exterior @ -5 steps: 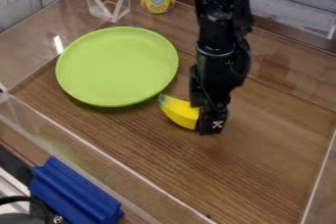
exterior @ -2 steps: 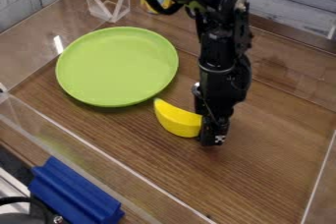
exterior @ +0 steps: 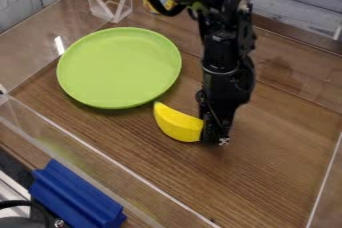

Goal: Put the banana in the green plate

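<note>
- Pincer [exterior: 214, 135] closed on the lower, four-o'clock end of the banana [exterior: 177, 123], as far as the view shows; the fingertips partly blend into the dark arm [exterior: 227, 57].
- Banana lies slantwise on the wooden tabletop [exterior: 274, 162], outside the green plate [exterior: 118, 68]; the plate sits toward eleven o'clock from it, the near rim close by.
- Done, by my judgement: reaching the banana and closing on it. Whether it bears any lift, I cannot tell.
- Left to do: raise the banana clear of the rim, carry it toward eleven o'clock, lower it inside the plate, let go. That puts the task at roughly the halfway mark.
- Count, task things: one banana, one green plate.
- Count, the rest: one arm with one pincer, one blue plastic object [exterior: 76, 196] toward seven o'clock, one yellow container [exterior: 159, 5] near twelve, one white wire-like stand [exterior: 111, 4] near eleven.
</note>
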Controlling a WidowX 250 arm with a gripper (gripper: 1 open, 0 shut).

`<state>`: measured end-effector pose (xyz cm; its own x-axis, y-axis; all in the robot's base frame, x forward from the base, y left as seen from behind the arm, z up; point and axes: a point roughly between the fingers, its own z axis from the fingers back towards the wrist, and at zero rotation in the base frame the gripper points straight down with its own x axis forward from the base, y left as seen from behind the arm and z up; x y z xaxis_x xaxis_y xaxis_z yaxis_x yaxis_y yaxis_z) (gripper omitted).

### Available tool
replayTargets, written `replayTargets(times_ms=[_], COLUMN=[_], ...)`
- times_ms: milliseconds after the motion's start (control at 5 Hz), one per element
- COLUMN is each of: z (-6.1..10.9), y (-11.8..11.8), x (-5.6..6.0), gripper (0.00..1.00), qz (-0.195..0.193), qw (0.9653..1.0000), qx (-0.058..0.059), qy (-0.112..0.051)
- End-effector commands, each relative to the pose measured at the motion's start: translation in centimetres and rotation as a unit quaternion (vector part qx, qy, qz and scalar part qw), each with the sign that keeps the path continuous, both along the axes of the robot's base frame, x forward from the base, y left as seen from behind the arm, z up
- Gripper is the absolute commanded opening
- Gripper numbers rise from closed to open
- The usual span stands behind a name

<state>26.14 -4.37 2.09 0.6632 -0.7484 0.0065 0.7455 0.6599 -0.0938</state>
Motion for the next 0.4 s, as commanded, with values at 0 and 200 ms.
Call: replayTargets(times_ms=[0,200], z=[1.77,2.21], y=[0.14,0.23], x=[1.04,1.11], gripper=[0.00,0.00], qz=[0.009,0.015], qw=[0.9996,0.9996], qx=[-0.007,-0.009], qy=[-0.025,-0.023])
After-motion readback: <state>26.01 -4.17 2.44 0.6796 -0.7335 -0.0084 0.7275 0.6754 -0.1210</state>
